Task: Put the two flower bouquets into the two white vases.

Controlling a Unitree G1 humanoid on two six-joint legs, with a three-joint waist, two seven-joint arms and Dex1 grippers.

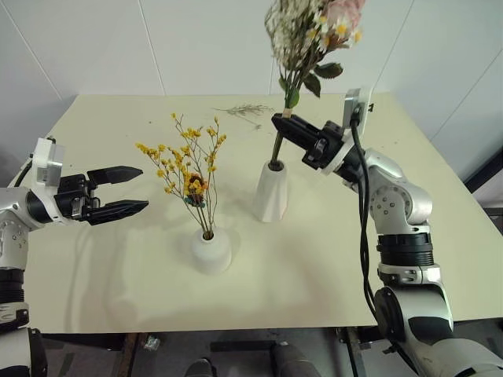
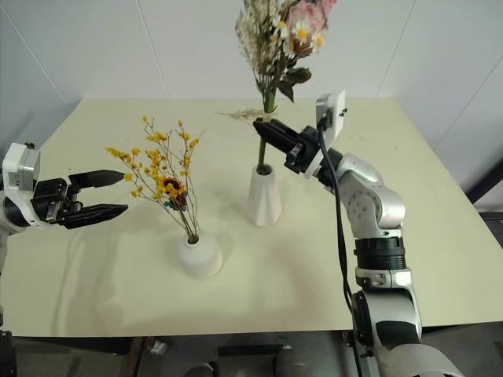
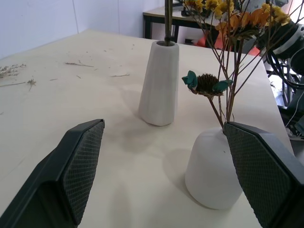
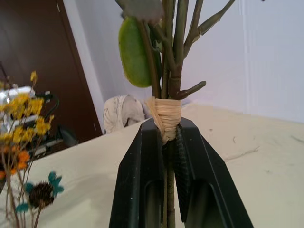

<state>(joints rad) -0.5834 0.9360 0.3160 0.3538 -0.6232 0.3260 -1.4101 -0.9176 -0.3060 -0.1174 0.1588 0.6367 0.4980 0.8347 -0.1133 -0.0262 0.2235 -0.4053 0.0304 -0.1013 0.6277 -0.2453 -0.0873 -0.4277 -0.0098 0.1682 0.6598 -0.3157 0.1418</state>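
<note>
While the left fingers (image 1: 132,191) gape empty, the right fingers (image 1: 280,124) clamp the fuller bouquet's (image 1: 309,35) stems above the tall vase (image 1: 270,192).

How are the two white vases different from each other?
The short vase is squat and rounded; the tall vase is a narrow tapered cone. The short vase stands nearer the robot, the tall vase farther back on the table. The short vase holds the yellow bouquet standing free; the tall vase holds the stems of the cream-pink bouquet, gripped by the right hand. Both are plain white, upright, with flowers inside.
</note>
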